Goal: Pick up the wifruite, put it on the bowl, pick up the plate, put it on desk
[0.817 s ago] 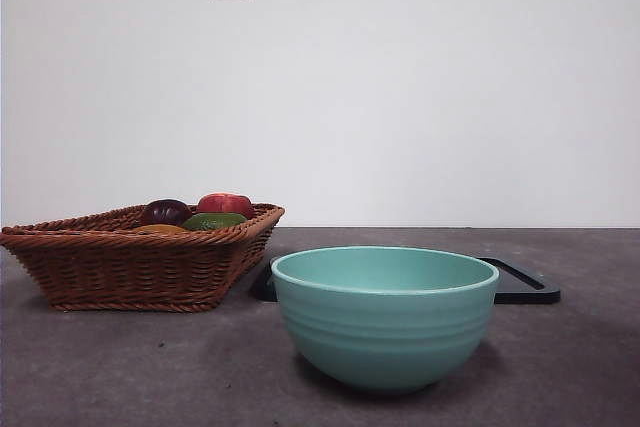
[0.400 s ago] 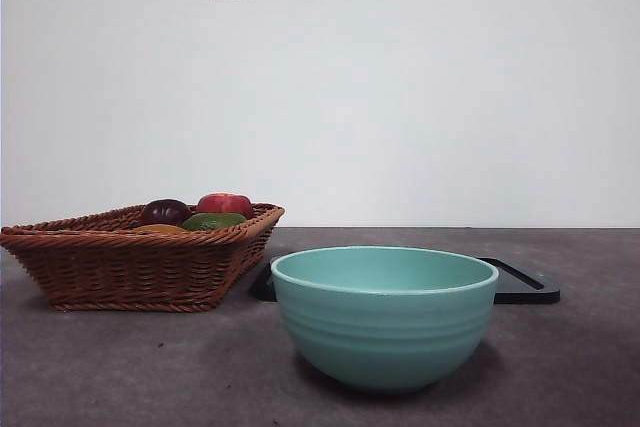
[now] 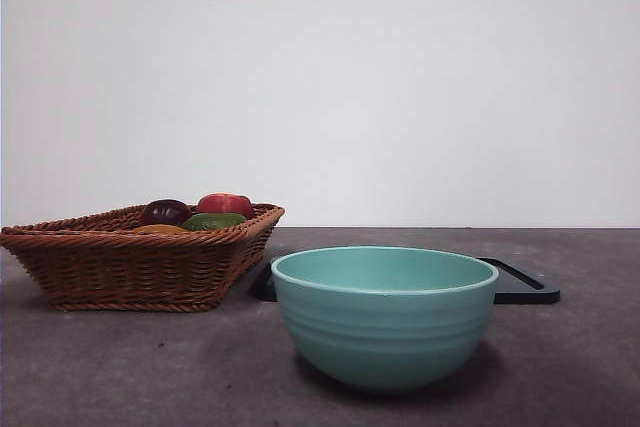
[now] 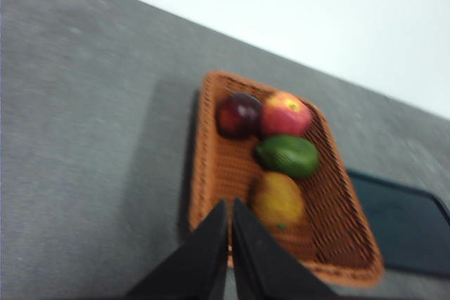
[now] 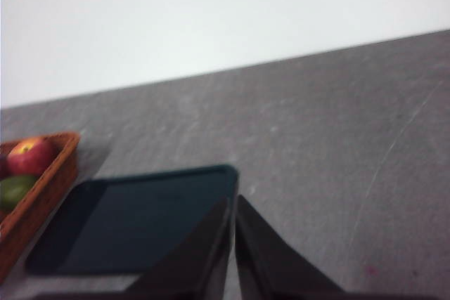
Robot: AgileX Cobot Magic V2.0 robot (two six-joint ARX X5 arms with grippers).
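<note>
Quiet on the broad dark grey matte desk (image 3: 120, 367). Up front stands the large round teal-green glazed bowl (image 3: 385, 315), ridged around its outside, upright, and the front view shows nothing poking above its rim. Behind it lies a flat black rectangular tray (image 3: 522, 283), its edges showing on both sides of the bowl.

Over to the side sits the brown woven wicker basket (image 3: 130, 265), and that is where the fruit is. From the left wrist view, the small oval brown-orange wifruite (image 4: 277, 200) lies in the basket, just beside a dark green oval fruit (image 4: 287, 155). Beyond those, a dark purple round fruit (image 4: 238, 115) and a red apple (image 4: 285, 114) sit side by side at the far end.

The left gripper (image 4: 230, 210) hangs above the basket's near end, jaws pressed together with only a thin slit between them, holding nothing. The wifruite is just beside its tips in that view, not touched.

The right gripper (image 5: 232, 209) hangs over the black tray's corner, jaws likewise closed up on nothing. The basket's edge, with the apple and green fruit, peeks into its view at the side.

Neither arm shows in the front view.
</note>
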